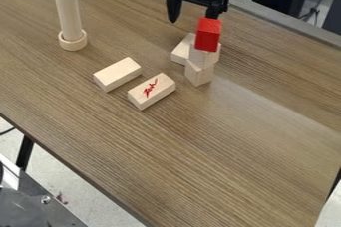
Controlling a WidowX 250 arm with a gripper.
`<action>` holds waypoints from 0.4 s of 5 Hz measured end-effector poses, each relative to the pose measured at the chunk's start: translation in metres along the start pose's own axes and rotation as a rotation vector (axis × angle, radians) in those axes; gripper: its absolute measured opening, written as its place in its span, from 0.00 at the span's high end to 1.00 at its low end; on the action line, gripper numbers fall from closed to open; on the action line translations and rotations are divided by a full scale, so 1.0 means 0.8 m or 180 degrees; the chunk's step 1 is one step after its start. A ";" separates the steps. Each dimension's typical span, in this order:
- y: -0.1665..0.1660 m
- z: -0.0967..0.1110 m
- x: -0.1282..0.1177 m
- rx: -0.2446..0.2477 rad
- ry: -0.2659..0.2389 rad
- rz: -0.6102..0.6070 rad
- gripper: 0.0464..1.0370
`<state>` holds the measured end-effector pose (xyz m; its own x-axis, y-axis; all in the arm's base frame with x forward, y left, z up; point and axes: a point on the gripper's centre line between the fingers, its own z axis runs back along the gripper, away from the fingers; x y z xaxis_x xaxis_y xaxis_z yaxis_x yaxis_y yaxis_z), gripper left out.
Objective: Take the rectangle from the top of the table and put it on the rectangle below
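The black gripper (193,19) hangs at the top edge of the view, open with nothing between its fingers, behind the block stack and slightly to its left. Two pale wooden rectangles lie flat left of centre, side by side and slightly apart. The plain rectangle (116,74) is the upper left one; the rectangle with a red scribble (152,91) is to its lower right. Farther right, a red block (208,34) tops a stack of pale wooden blocks (200,74). Another pale block (182,50) shows at the stack's left side.
A tall wooden cylinder (69,14) stands upright in a round wooden ring (73,42) at the upper left. The brown table (220,161) has its near edge running from the left side down to the bottom. Dark equipment stands beyond the far edge.
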<state>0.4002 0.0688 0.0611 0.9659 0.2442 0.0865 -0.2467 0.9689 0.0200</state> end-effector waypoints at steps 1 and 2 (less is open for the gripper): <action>0.001 -0.002 0.000 0.0005 0.0044 -0.0024 0.04; 0.001 -0.012 -0.001 0.0012 0.0122 -0.0026 0.04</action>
<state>0.3997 0.0694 0.0518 0.9701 0.2378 0.0482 -0.2391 0.9707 0.0241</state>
